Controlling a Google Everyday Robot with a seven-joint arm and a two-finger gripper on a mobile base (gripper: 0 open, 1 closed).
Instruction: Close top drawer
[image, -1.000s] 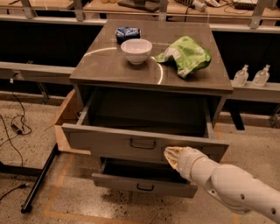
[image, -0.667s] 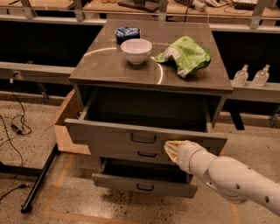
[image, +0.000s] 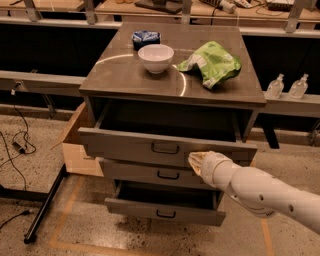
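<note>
The top drawer (image: 125, 144) of the gray cabinet is pulled partly out, and its dark inside shows under the cabinet top. Its flat front carries a small dark loop handle (image: 165, 148). My gripper (image: 196, 161) comes in from the lower right on a white arm. Its tip rests against the lower right part of the top drawer's front, to the right of the handle.
Below are a middle drawer (image: 132, 172), nearly shut, and a bottom drawer (image: 145, 209), pulled out. A white bowl (image: 155, 57), a green bag (image: 212, 62) and a blue packet (image: 146, 37) lie on the cabinet top. A cardboard box (image: 75, 152) and a black stand leg (image: 47, 200) are at left.
The top drawer has slid back into the cabinet, and the middle drawer's front now shows. My gripper has moved forward with the drawer front.
</note>
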